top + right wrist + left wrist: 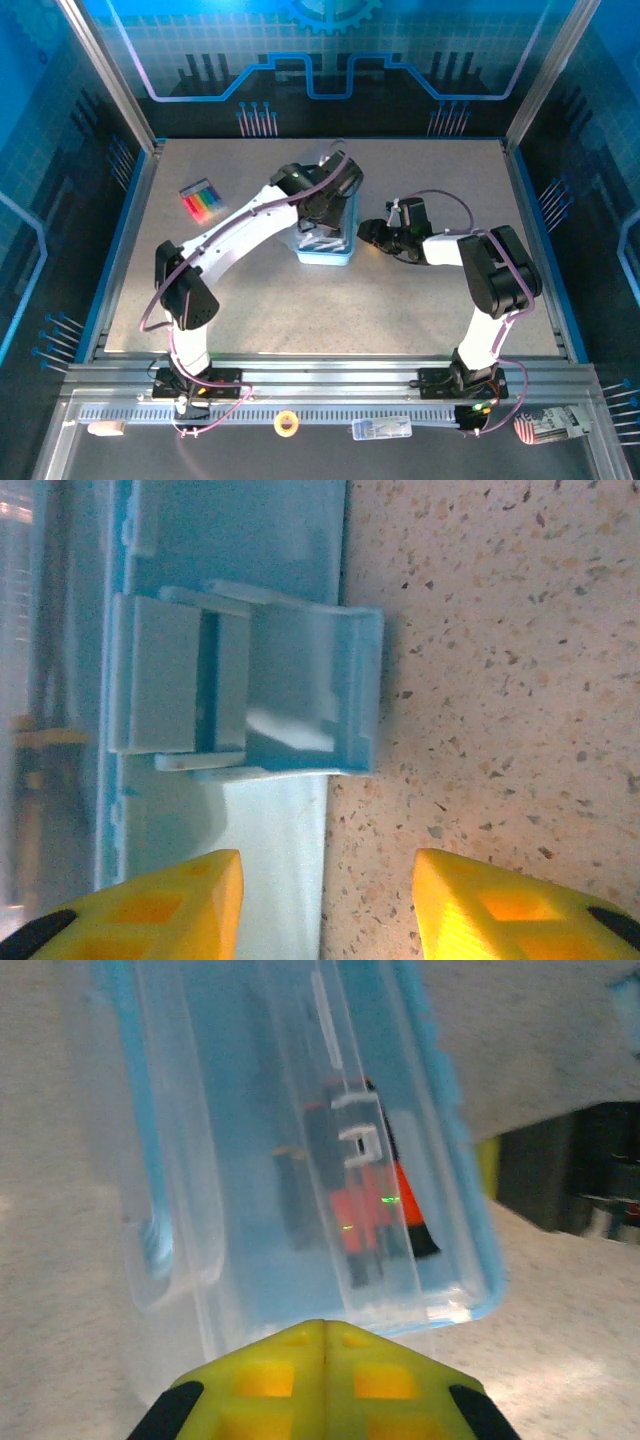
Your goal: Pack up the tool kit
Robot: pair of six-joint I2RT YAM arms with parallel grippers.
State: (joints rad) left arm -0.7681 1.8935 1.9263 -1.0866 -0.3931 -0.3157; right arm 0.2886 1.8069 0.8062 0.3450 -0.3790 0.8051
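Note:
The tool kit is a blue box (325,248) with a clear lid (250,1160), mid-table. Orange and black tools (365,1200) show through the lid. My left gripper (322,1335) is shut with the lid's edge between its yellow fingers and holds the lid up; from above, the left gripper (325,215) is over the box. My right gripper (328,900) is open at the box's right side. Its left finger (170,905) is over the box edge and its right finger (500,905) over bare table. The blue latch (270,690) sticks out from the box side just ahead of it.
A pack of coloured markers (198,200) lies at the back left of the table. On the front rail sit a tape roll (287,423), a clear packet (381,428) and a striped item (548,425). Metal frame posts bound the table.

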